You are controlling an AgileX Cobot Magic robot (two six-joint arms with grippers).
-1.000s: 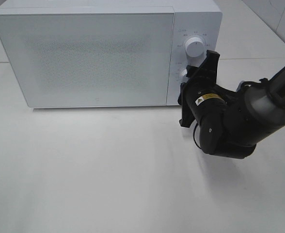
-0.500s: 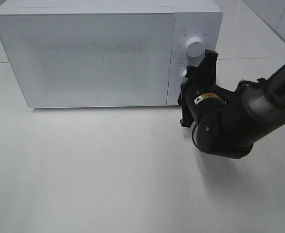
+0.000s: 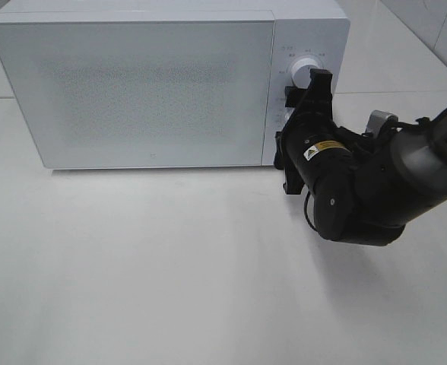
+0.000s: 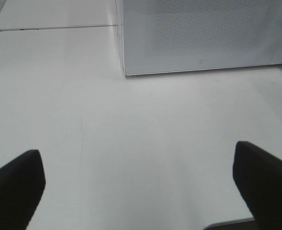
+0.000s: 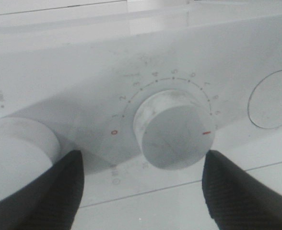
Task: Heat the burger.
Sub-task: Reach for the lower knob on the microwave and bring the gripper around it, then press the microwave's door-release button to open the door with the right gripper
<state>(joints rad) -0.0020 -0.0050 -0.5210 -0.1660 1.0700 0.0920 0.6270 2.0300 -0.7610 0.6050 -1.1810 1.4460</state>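
My right gripper (image 5: 141, 158) stands wide around the microwave's (image 3: 147, 84) timer knob (image 5: 172, 129), with both fingers clear of it. It is at 3 o'clock from the shut door and 6 o'clock from the upper knob (image 3: 305, 71). My left gripper (image 4: 140, 184) hangs wide open over the white table (image 4: 131, 120). I cannot tell where the burger is.

Glossy black right arm (image 3: 353, 201) (yellow warning sticker (image 3: 312, 152))
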